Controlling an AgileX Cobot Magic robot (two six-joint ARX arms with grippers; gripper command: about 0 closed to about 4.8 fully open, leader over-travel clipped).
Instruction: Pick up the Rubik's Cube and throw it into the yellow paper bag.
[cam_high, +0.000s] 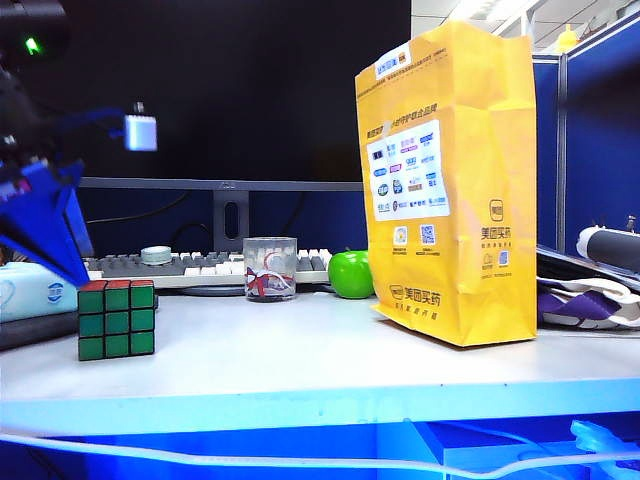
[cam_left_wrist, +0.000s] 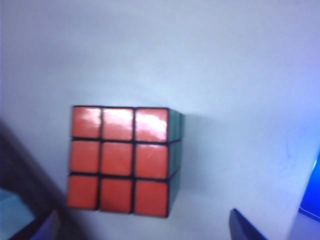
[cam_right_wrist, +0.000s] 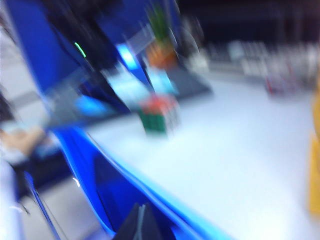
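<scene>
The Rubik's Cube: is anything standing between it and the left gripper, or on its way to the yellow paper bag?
Nothing visible. The open left gripper hangs just above the Rubik's Cube; the table towards the yellow paper bag is bare, with cup and apple farther back.

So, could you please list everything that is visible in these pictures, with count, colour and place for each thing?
Rubik's Cube: one, green front face and red top, on the white table at the left.
Yellow paper bag: one, yellow with a white label, upright on the table at the right.
Apple: one, green, just left of the bag, behind it.
Clear cup: one, transparent with something red inside, left of the apple.
Keyboard: one, grey and white, behind the cup.
Monitor: one, dark, at the back.
Left gripper: one, blue, jaws open, above and behind the cube at the left edge.
Right gripper: one, dark, only a tip shows in the blurred right wrist view; jaws closed.
</scene>
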